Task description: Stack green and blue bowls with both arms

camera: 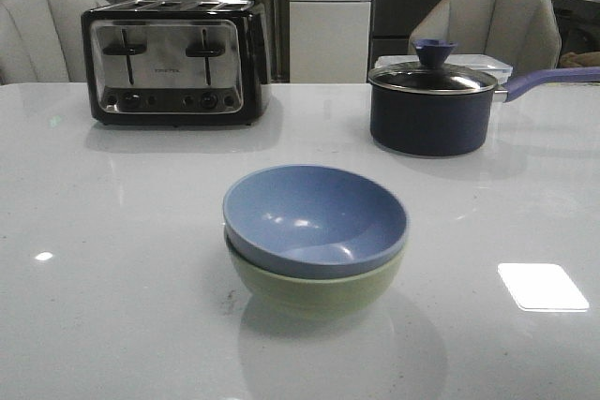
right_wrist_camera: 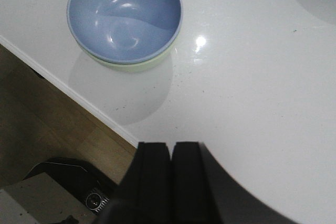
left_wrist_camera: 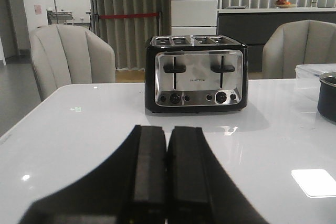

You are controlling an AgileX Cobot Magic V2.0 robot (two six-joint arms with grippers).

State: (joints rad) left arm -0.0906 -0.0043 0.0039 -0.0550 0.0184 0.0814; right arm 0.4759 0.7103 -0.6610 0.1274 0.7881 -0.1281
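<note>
The dusty blue bowl (camera: 314, 217) sits nested inside the pale green bowl (camera: 314, 289) in the middle of the white table. The stack also shows in the right wrist view, blue bowl (right_wrist_camera: 125, 15) on top with a sliver of green bowl (right_wrist_camera: 137, 66) beneath, near the table's front edge. My right gripper (right_wrist_camera: 171, 148) is shut and empty, held above the table well away from the bowls. My left gripper (left_wrist_camera: 168, 132) is shut and empty, held low over the table facing the toaster. Neither arm shows in the front view.
A black and chrome toaster (camera: 175, 61) stands at the back left; it also shows in the left wrist view (left_wrist_camera: 197, 74). A dark navy lidded saucepan (camera: 431, 105) with a purple handle stands at the back right. Chairs stand behind the table. The table's front edge (right_wrist_camera: 79, 99) drops to the floor.
</note>
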